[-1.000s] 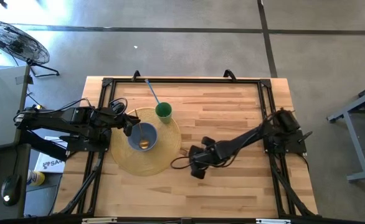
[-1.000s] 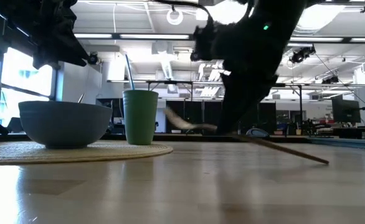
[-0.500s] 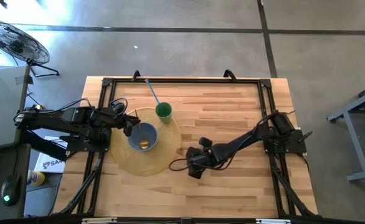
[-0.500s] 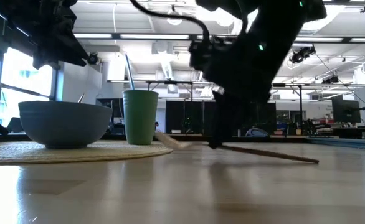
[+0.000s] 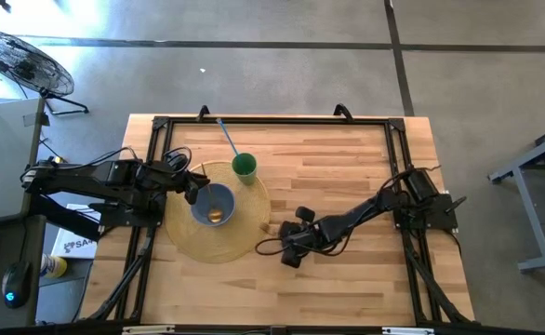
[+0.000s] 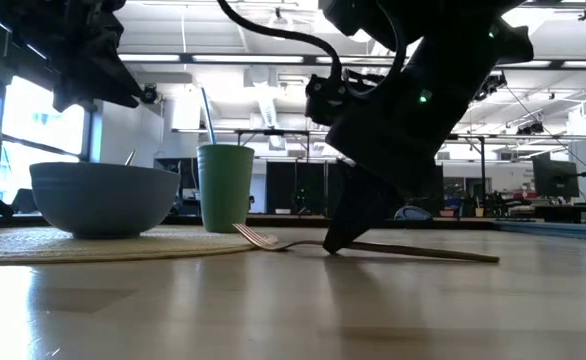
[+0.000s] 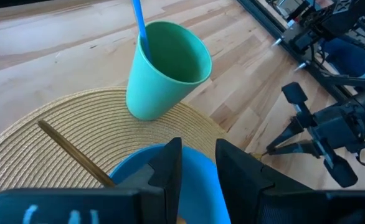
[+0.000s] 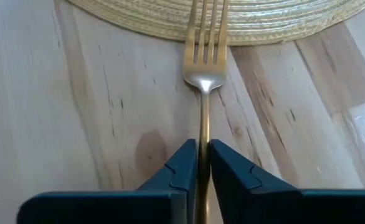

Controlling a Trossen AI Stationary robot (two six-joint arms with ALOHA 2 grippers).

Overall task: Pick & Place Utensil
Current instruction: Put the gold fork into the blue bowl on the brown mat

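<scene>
Right fingers are pinched narrow on the gold fork, gripping its handle mid-length. Fork lies flat on the desk, tines just over the near-right edge of the woven placemat, handle running right. So the grasp looks done; lift and lowering done too, release not yet, I'd judge. Where it goes is my guess: here on the desk, near the blue bowl on the mat. Green cup with a blue straw sits just beyond the bowl.

Left fingers hover over the bowl's left side, narrow gap between them, holding nothing. A gold utensil already rests in the bowl.
</scene>
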